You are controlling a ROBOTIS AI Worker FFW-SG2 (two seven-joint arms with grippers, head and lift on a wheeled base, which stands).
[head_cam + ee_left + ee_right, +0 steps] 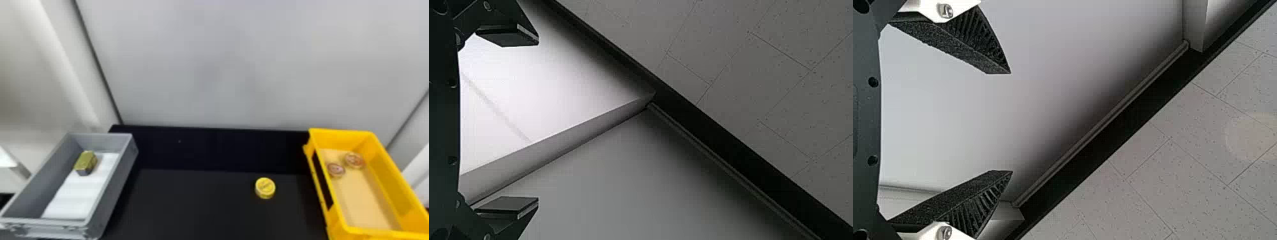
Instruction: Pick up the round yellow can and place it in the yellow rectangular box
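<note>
The round yellow can (265, 188) stands on the black table, right of the middle in the head view. To its right is the yellow rectangular box (380, 230), with two small round reddish-lidded items on its floor toward the back. In the left wrist view my left gripper (538, 121) is open, its fingers wide apart with nothing between them, facing wall and ceiling. My right gripper (1011, 122) is likewise open and holds nothing in the right wrist view, directed at a pale wall and the ceiling.
A grey box (118, 178) stands at the left, holding a gold-and-dark block (85, 162) on a white sheet (76, 194). The black table (198, 204) spans the gap between both boxes, with a pale wall (223, 63) behind.
</note>
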